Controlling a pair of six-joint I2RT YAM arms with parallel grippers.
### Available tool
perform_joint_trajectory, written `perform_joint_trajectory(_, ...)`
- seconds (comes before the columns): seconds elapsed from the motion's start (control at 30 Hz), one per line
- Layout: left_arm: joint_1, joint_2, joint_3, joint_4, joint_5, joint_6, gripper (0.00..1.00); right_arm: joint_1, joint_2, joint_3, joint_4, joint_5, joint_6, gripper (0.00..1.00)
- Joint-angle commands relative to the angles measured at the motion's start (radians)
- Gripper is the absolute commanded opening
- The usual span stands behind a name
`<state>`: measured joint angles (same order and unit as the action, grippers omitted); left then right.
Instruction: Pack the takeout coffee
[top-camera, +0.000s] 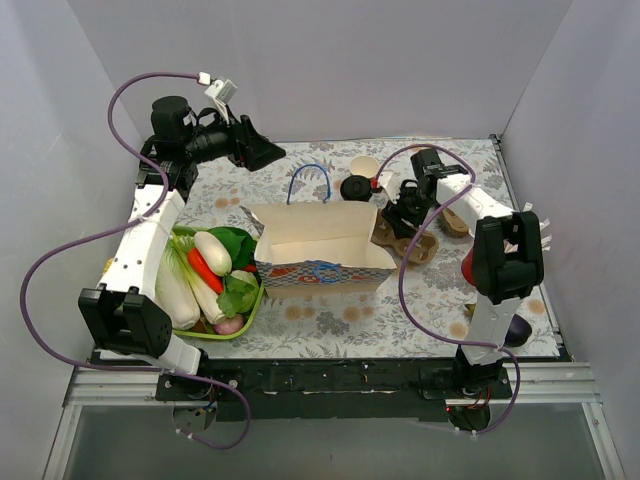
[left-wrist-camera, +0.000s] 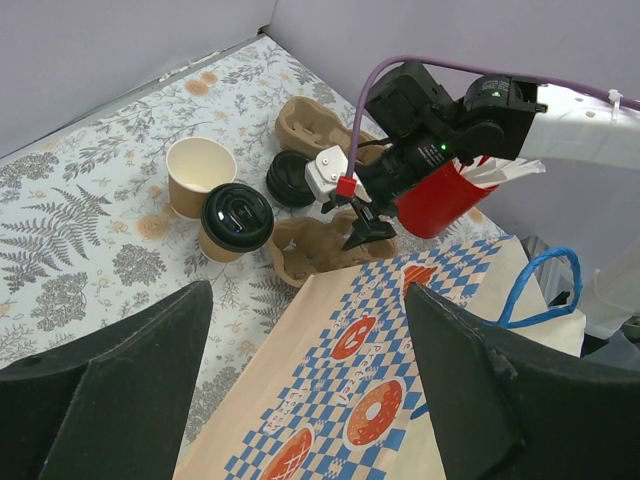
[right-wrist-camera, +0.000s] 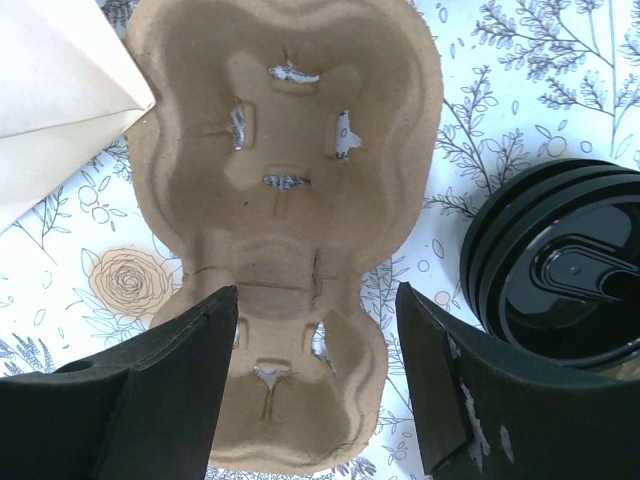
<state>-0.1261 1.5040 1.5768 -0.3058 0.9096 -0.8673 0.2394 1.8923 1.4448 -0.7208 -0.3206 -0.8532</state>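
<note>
Reads to me as a robot lab test cell, not a home or café. Plain pale walls (top-camera: 330, 60) box the table in on the left, far and right sides. Left arm (top-camera: 150, 230) and right arm (top-camera: 505, 260) are bolted to a metal frame (top-camera: 100, 385) at the near edge, with purple cables (top-camera: 150, 75) looping loose. The floral tablecloth (top-camera: 330, 320) is the only homely touch. Objects look laid out like props: a tray (top-camera: 255, 305) of vegetables near left, a printed paper bag (top-camera: 320, 250) in the middle, a cardboard cup carrier (right-wrist-camera: 290, 200) on the right.
</note>
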Motion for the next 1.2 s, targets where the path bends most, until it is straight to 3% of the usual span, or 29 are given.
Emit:
perform_joint_trajectory(0.0, 0.008, -0.005, 0.011, 0.004, 0.026, 0.013, 0.78, -0.002, -0.071, 0.006, 0.050, 0.043, 0.048, 0.70)
perform_joint_trajectory(1.17, 0.008, 0.032, 0.014, -0.004, 0.035, 0.011, 0.79, 0.029, -0.044, -0.034, -0.005, 0.035, 0.060, 0.62)
